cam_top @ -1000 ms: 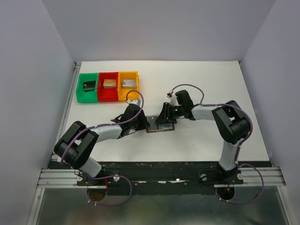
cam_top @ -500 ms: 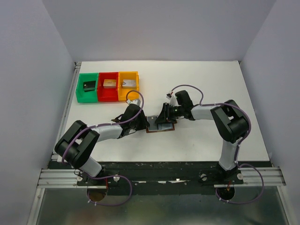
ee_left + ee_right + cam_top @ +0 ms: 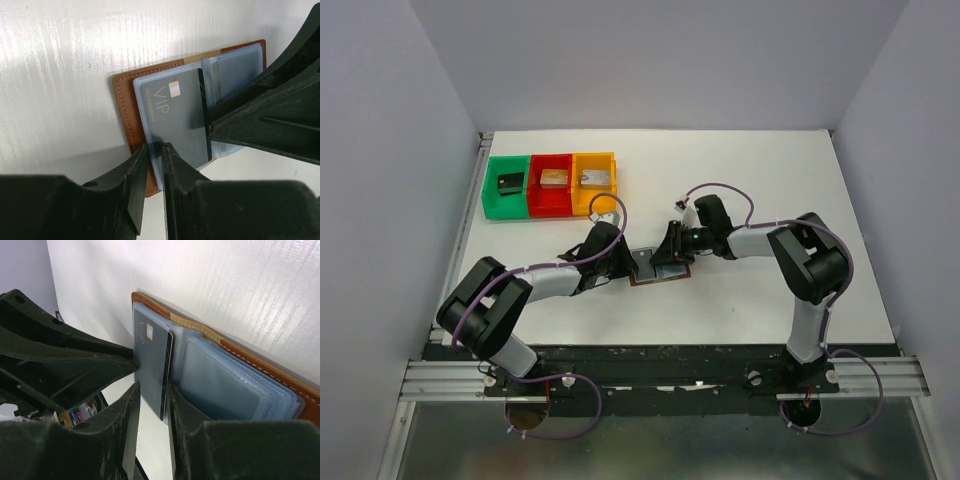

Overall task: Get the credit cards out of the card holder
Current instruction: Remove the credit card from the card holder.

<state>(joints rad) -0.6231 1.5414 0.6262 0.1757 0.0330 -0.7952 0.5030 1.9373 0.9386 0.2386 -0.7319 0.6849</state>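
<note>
Grey card between right fingers, seemingly loose.

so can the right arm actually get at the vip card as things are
Probably yes: the right pincer straddles the free edge of the dark VIP card, nothing between them. The left pincer is at another edge of the card holder, not blocking.
</note>
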